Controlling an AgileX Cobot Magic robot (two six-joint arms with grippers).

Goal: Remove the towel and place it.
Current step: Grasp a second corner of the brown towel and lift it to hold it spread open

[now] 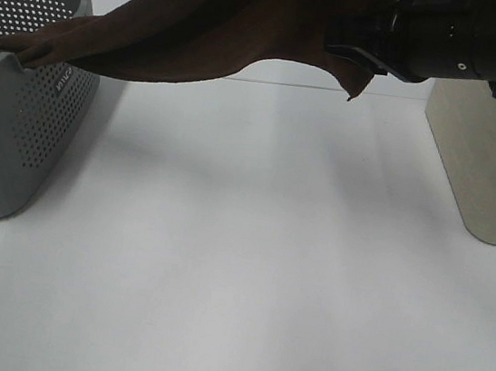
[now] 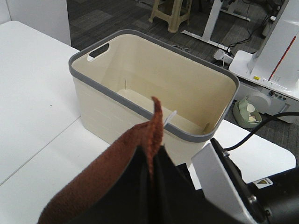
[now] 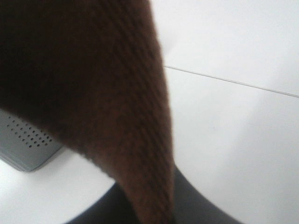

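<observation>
Towel [image 2: 79, 191], nearest, sits pinched in the closed left hand [image 2: 152, 158]. The right hand is in plain view, closing on the towel's edge.

Landmark: basket [image 1: 17, 137], standing on the table [image 1: 246, 268] at the left of the high view. Over the basket's rim: one end of the towel [image 1: 204, 33], which rises to the right of the basket, clear of the table. Well to the right of the basket, on the same table and apart from it: bin [image 1: 488, 171]. Between basket and bin, nearer the bin: the towel's raised end, the right gripper closing on it, a loose corner hanging below.
</observation>
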